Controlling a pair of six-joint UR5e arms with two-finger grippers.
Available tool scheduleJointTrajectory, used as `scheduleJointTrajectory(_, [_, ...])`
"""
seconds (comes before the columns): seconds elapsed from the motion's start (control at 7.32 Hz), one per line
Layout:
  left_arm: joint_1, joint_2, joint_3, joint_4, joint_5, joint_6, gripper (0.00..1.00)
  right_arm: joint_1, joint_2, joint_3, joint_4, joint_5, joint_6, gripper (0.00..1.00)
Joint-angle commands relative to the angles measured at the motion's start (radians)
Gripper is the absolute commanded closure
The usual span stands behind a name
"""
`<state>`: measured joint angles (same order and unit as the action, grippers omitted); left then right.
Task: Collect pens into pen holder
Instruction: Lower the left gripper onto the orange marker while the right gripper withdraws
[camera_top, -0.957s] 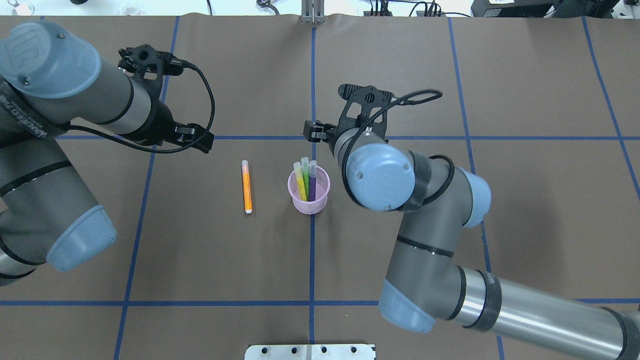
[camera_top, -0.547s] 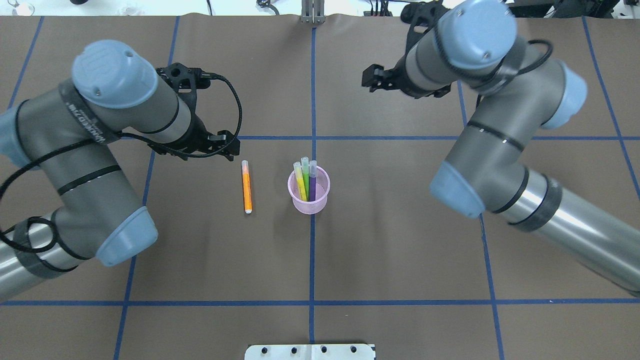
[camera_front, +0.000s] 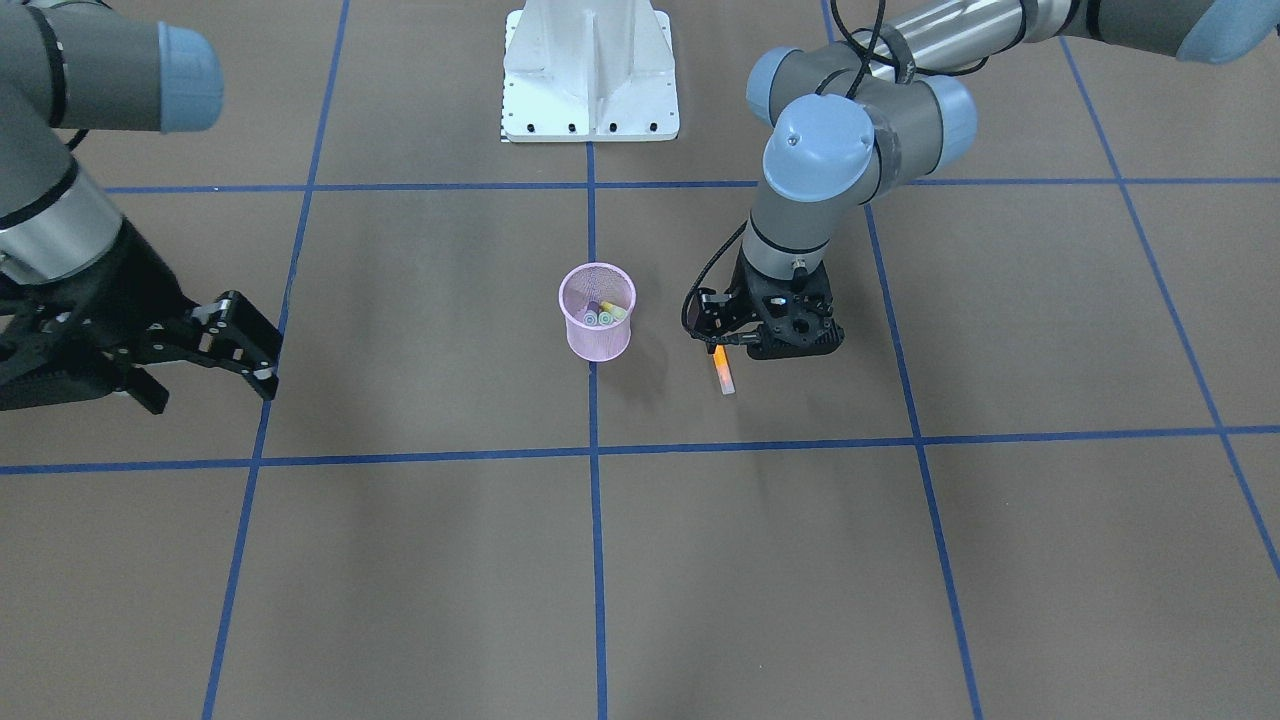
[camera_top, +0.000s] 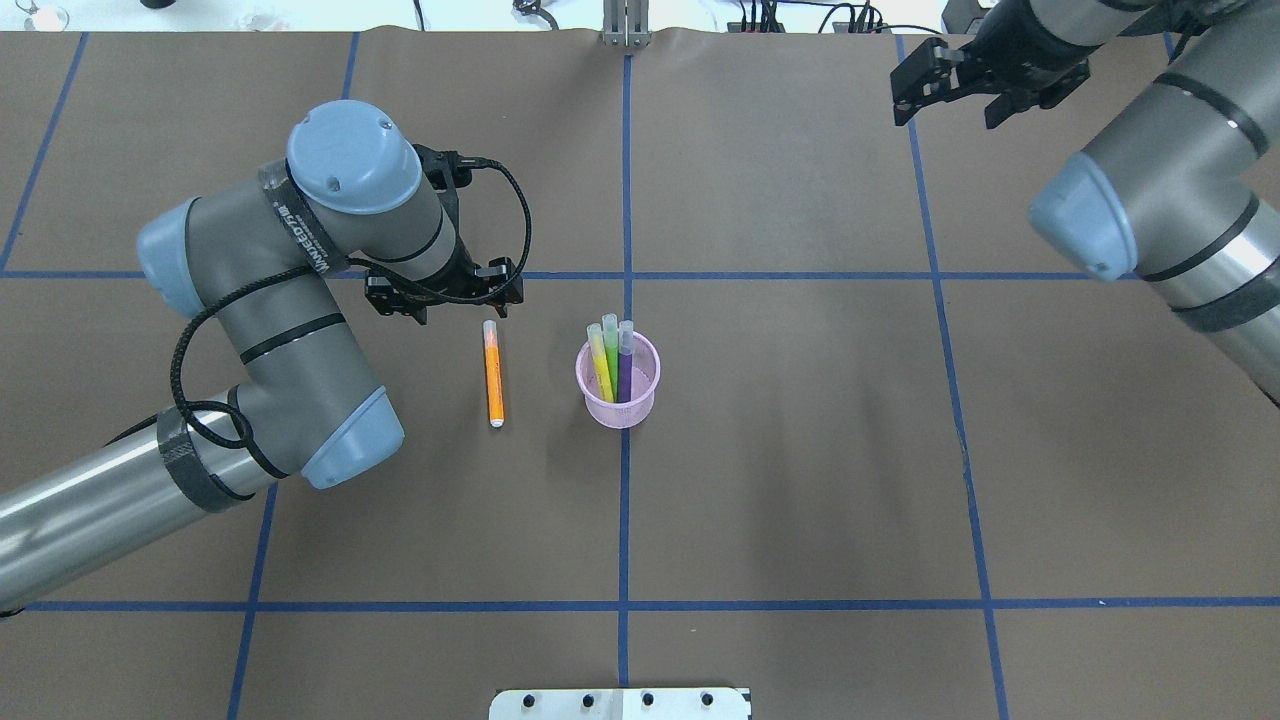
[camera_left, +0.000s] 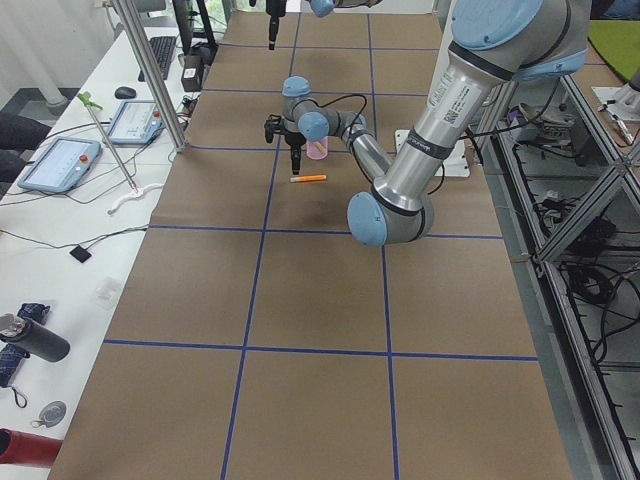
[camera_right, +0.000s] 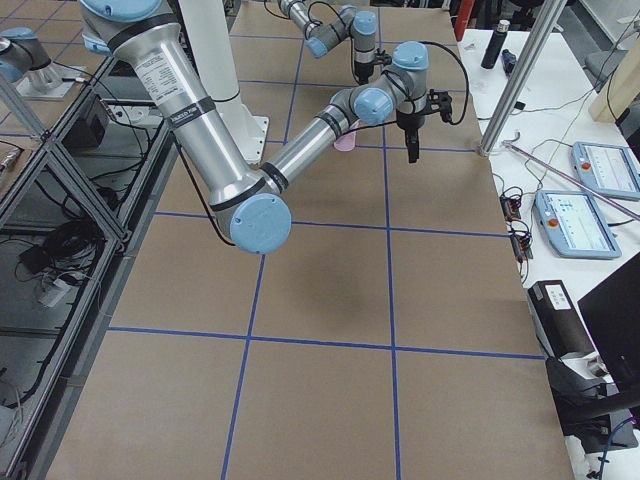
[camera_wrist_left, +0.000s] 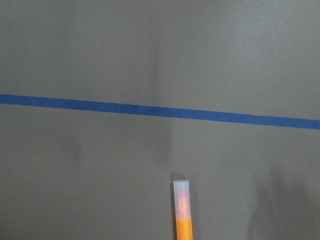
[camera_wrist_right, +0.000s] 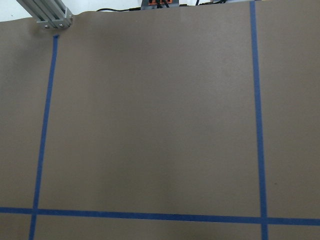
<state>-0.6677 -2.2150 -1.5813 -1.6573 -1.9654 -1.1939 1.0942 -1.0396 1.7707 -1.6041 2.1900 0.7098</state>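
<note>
An orange pen (camera_top: 493, 372) lies flat on the brown table, left of the pink mesh pen holder (camera_top: 618, 392), cap end pointing away from me. Yellow, green and purple pens (camera_top: 611, 352) stand in the holder. My left gripper (camera_top: 447, 293) points down, open and empty, hovering over the orange pen's cap end; its wrist view shows that cap (camera_wrist_left: 181, 200) at the bottom edge. In the front view the left gripper (camera_front: 765, 335) hides the pen's (camera_front: 722, 373) near half. My right gripper (camera_top: 948, 95) is open and empty, high at the far right, well away from the holder (camera_front: 597, 325).
The white robot base (camera_front: 590, 70) stands at the near table edge. Blue tape lines (camera_top: 625, 500) grid the brown mat. A metal post (camera_top: 625, 25) stands at the far edge. The right wrist view shows mostly bare mat (camera_wrist_right: 150, 125).
My left arm has swung right and its gripper now hangs over the orange pen's cap end. My right arm has pulled back from the holder to the far right corner.
</note>
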Motion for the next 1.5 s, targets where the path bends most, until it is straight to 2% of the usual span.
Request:
scheduleJointTrajectory(0.0, [0.031, -0.008, 0.075, -0.068, 0.003, -0.067, 0.25, 0.053, -0.037, 0.012, -0.027, 0.037, -0.107, 0.00])
scheduleJointTrajectory(0.14, [0.037, -0.009, 0.093, -0.070, 0.003, -0.067, 0.32, 0.058, -0.040, 0.012, -0.028, 0.037, -0.116, 0.00])
scheduleJointTrajectory(0.27, [0.051, -0.011, 0.105, -0.071, 0.025, -0.066, 0.33, 0.058, -0.045, 0.013, -0.028, 0.036, -0.118, 0.00])
scheduleJointTrajectory(0.41, [0.056, -0.012, 0.106, -0.071, 0.025, -0.059, 0.46, 0.058, -0.045, 0.013, -0.027, 0.034, -0.119, 0.00])
scheduleJointTrajectory(0.96, [0.057, -0.011, 0.107, -0.071, 0.025, -0.053, 0.57, 0.058, -0.054, 0.016, -0.023, 0.033, -0.119, 0.00])
scheduleJointTrajectory(1.37, [0.060, -0.012, 0.107, -0.070, 0.026, -0.009, 0.57, 0.058, -0.054, 0.016, -0.023, 0.033, -0.121, 0.00])
